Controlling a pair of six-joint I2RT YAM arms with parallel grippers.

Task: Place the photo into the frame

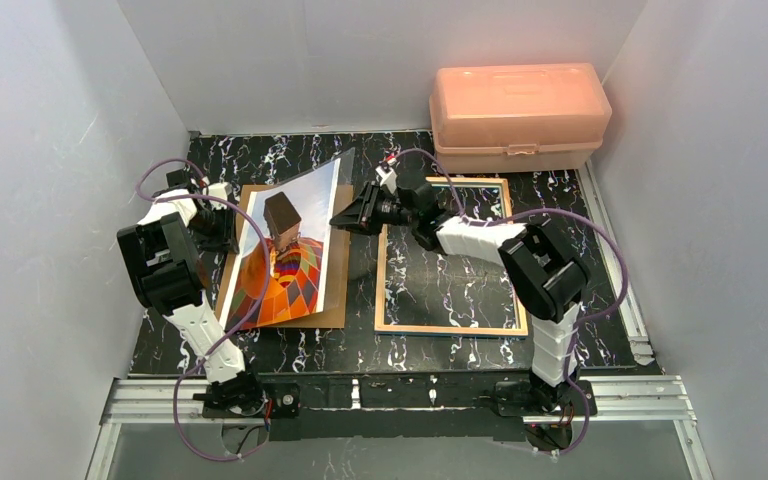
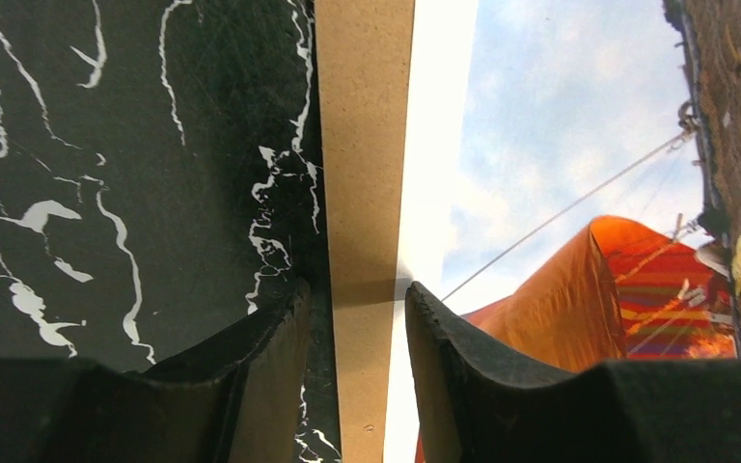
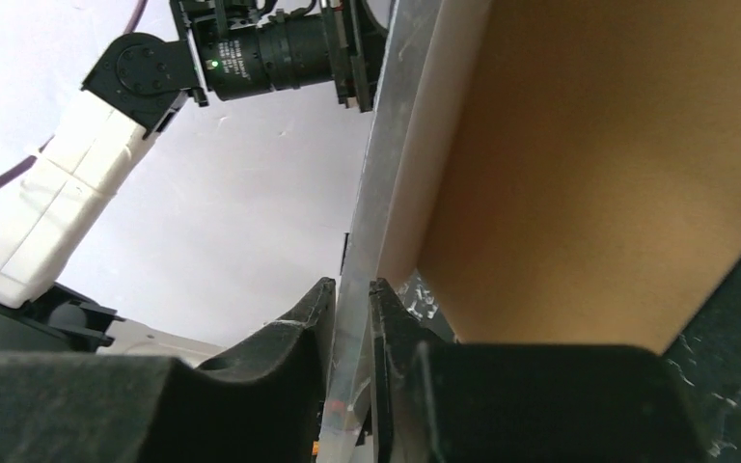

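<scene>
So the right tool (image 3: 350, 289) was closing on the clear plastic sheet over the photo (image 1: 310, 200), its right edge tilted up off the brown backing board (image 1: 332, 295). The left tool (image 2: 357, 299) sat partly open, holding nothing, over that board's edge. The frame (image 1: 450, 327) lay flat on the desk (image 1: 360, 345) just beside.

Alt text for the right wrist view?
Right pincer closing on the raised edge of the clear plastic sheet, seen edge-on. Brown backing board fills the right; the left arm shows behind against a white wall.

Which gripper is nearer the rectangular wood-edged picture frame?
Right. The right gripper is closing on the clear sheet over the paper balloon photo at its lifted edge beside the frame; the left gripper sits at its opposite edge, farther away.
</scene>
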